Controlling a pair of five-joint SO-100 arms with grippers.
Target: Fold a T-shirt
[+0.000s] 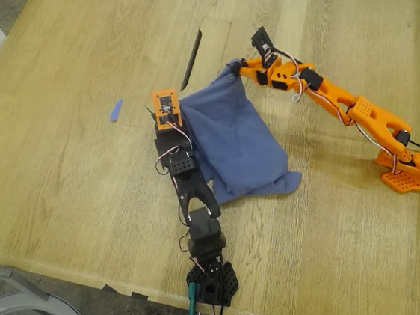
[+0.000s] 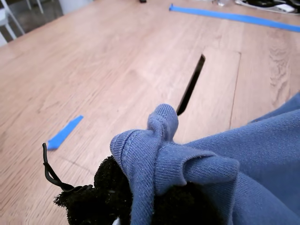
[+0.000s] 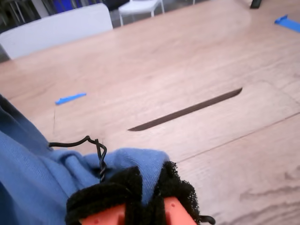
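We find the T-shirt (image 1: 234, 145) bunched into a rough, already doubled shape on the wooden table (image 1: 56, 186), lying just beside the dark slot (image 1: 192, 58) cut into the tabletop, on the slot's side toward the orange arm's base. No print or lettering is visible on the exposed cloth.

My first gripper (image 2: 140, 197) is closed on a rolled hem corner of the T-shirt; in its wrist view the fabric wraps over the black padded jaws, with the slot beyond and a blue tape scrap (image 2: 64, 132) off to the side. My second gripper (image 3: 140, 197) is likewise clamped on an edge of the cloth, which bulges out between its black pads, with the slot running across the table ahead of it. In the exterior view both pinched corners sit at the slot end of the garment, one near the slot's lower end and one lifted beside its upper end. The far end of the cloth rests on the table, away from the slot.

We judge the step in hand to be carrying these two held corners across to lay a fold. To do it well, both grips should travel together at an even height, keeping the edge between them taut. Uneven pull would skew the fold. The thin knit may slip from the pads if tugged hard.
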